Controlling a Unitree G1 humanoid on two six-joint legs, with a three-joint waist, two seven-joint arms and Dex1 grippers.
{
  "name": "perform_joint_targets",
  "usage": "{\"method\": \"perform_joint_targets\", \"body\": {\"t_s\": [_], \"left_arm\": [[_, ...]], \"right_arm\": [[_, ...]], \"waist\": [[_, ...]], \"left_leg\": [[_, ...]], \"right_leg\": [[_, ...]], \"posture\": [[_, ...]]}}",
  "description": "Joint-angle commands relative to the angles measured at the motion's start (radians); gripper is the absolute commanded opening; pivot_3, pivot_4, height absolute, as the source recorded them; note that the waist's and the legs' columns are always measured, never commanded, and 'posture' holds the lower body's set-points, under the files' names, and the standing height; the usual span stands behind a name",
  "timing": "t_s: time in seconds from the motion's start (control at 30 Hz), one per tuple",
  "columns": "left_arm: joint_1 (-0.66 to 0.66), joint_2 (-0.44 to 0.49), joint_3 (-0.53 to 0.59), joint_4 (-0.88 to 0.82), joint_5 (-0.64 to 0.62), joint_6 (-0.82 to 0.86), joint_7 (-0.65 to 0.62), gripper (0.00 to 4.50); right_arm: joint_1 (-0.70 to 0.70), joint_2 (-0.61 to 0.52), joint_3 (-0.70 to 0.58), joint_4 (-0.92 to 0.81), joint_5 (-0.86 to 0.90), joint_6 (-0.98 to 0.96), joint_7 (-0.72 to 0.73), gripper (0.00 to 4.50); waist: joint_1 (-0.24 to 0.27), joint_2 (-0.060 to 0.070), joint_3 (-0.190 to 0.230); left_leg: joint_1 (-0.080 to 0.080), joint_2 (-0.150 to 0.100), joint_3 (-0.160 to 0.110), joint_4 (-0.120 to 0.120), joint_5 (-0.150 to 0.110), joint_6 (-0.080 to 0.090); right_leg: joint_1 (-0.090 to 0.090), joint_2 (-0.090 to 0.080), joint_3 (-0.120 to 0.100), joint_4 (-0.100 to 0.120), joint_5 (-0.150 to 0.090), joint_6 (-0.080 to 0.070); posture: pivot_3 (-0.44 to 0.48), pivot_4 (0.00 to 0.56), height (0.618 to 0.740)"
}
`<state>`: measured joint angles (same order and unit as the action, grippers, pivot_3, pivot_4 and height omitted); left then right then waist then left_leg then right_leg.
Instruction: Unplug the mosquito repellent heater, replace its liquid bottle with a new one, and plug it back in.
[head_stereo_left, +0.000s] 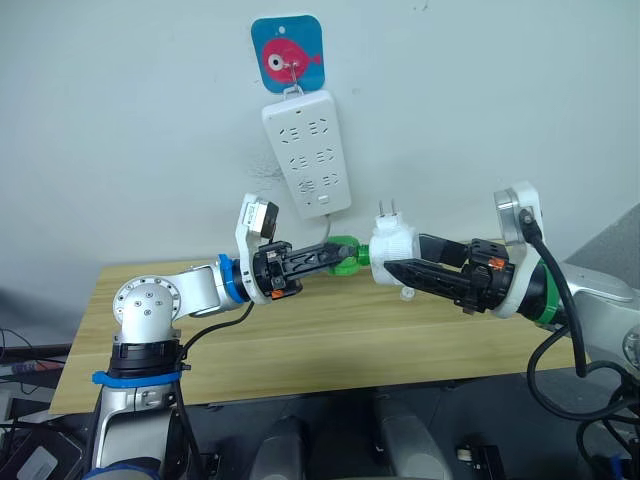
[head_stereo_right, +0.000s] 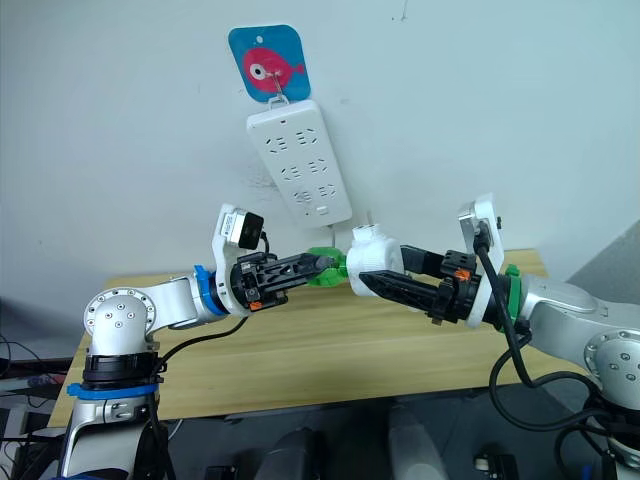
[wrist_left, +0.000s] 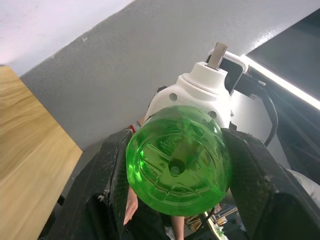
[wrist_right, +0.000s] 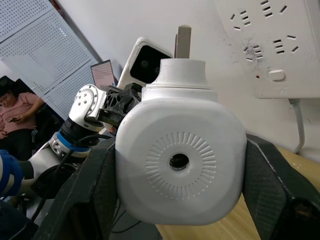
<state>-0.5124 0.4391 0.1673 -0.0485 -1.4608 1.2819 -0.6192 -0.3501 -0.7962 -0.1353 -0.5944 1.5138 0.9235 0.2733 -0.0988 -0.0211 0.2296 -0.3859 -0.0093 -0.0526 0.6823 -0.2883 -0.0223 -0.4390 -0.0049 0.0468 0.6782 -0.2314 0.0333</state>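
Tabletop (head_stereo_left: 330, 350): light wood, bare in front of both arms, set against a white wall.
Left gripper (head_stereo_left: 338, 254): held above the tabletop, fingers closed on the green bottle (head_stereo_left: 346, 254); the left wrist view has the translucent green base pinched between both black fingers.
Right gripper (head_stereo_left: 392, 258): facing the left one, fingers clamped on either side of the mosquito repellent heater (head_stereo_left: 393, 248).
Heater position: in mid-air over the tabletop, between the two grippers, unplugged; its two metal prongs (head_stereo_left: 388, 209) point up. The green bottle meets its left side.
Power strip (head_stereo_left: 307, 153): long, white, hanging tilted on the wall behind and above the heater, cable leaving its lower end.
Hook plate (head_stereo_left: 287, 55): blue square with a pink fish, on the wall, carrying the strip's top.
Far background: in the right wrist view, a seated person (wrist_right: 17, 120).
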Motion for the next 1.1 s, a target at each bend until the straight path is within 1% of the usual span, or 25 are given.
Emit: {"method": "perform_joint_targets", "body": {"t_s": [0.03, 0.27, 0.37, 0.53, 0.77, 0.83, 0.93, 1.07, 1.1], "left_arm": [[-0.007, -0.011, -0.042, -0.080, -0.016, 0.014, -0.036, 2.42], [-0.010, -0.003, -0.031, -0.063, 0.003, 0.002, -0.045, 2.42], [-0.012, -0.014, -0.029, -0.060, 0.002, -0.008, -0.035, 2.42], [-0.012, -0.009, -0.028, -0.062, -0.008, 0.000, -0.042, 2.42], [-0.006, -0.023, -0.037, -0.079, -0.009, -0.001, -0.042, 2.42], [-0.006, -0.026, -0.037, -0.080, -0.008, -0.002, -0.043, 2.42], [-0.006, -0.035, -0.038, -0.077, -0.003, -0.007, -0.043, 2.42], [-0.004, -0.043, -0.035, -0.073, -0.002, -0.013, -0.036, 2.42], [-0.003, -0.044, -0.034, -0.070, -0.002, -0.015, -0.033, 2.42]], "right_arm": [[-0.020, 0.011, 0.018, -0.025, 0.044, -0.005, -0.018, 2.97], [-0.011, 0.004, -0.007, 0.001, 0.171, -0.012, -0.044, 2.97], [-0.014, 0.006, 0.006, -0.009, 0.181, -0.014, -0.057, 2.97], [-0.014, 0.003, 0.026, -0.027, 0.137, -0.007, -0.069, 2.97], [-0.058, -0.007, 0.060, -0.028, 0.126, 0.008, -0.111, 2.97], [-0.064, -0.011, 0.069, -0.032, 0.143, 0.010, -0.119, 2.97], [-0.065, -0.018, 0.083, -0.026, 0.214, 0.011, -0.154, 2.97], [-0.056, -0.039, 0.082, -0.012, 0.242, 0.013, -0.172, 4.39], [-0.055, -0.044, 0.081, -0.009, 0.249, 0.012, -0.172, 4.50]], "waist": [[0.000, 0.000, 0.000], [0.000, 0.000, -0.001], [-0.001, 0.000, -0.001], [-0.001, 0.000, -0.001], [-0.001, -0.002, -0.002], [-0.001, -0.002, -0.003], [0.000, -0.002, -0.003], [0.000, -0.003, -0.006], [0.000, -0.003, -0.006]], "left_leg": [[0.000, 0.000, 0.000, 0.000, 0.000, 0.000], [0.000, 0.000, 0.000, 0.000, 0.000, 0.000], [0.000, 0.000, 0.001, 0.000, 0.000, 0.000], [0.000, 0.000, 0.001, 0.000, 0.000, 0.000], [0.000, 0.000, 0.001, 0.000, 0.000, 0.000], [0.000, 0.000, 0.001, 0.000, 0.000, 0.000], [0.000, 0.000, 0.001, 0.000, 0.000, 0.000], [0.000, 0.000, 0.001, 0.000, 0.000, 0.000], [0.000, 0.000, 0.001, 0.000, 0.000, 0.000]], "right_leg": [[0.000, 0.000, 0.000, 0.000, 0.000, 0.000], [0.000, 0.000, 0.000, 0.000, 0.000, 0.000], [0.000, 0.000, 0.000, 0.000, 0.000, 0.000], [0.000, 0.000, 0.000, 0.000, 0.000, 0.000], [0.000, 0.000, 0.000, 0.000, 0.000, 0.000], [0.000, 0.000, 0.000, 0.000, 0.000, 0.000], [0.000, 0.000, 0.000, 0.000, 0.000, 0.000], [0.000, 0.000, 0.000, 0.000, 0.000, 0.000], [0.000, 0.000, 0.000, 0.000, 0.000, 0.000]], "posture": [[-0.183, 0.164, 0.740], [-0.180, 0.161, 0.740], [-0.180, 0.159, 0.740], [-0.178, 0.158, 0.740], [-0.181, 0.157, 0.740], [-0.181, 0.157, 0.740], [-0.181, 0.157, 0.740], [-0.180, 0.157, 0.740], [-0.180, 0.157, 0.740]]}}
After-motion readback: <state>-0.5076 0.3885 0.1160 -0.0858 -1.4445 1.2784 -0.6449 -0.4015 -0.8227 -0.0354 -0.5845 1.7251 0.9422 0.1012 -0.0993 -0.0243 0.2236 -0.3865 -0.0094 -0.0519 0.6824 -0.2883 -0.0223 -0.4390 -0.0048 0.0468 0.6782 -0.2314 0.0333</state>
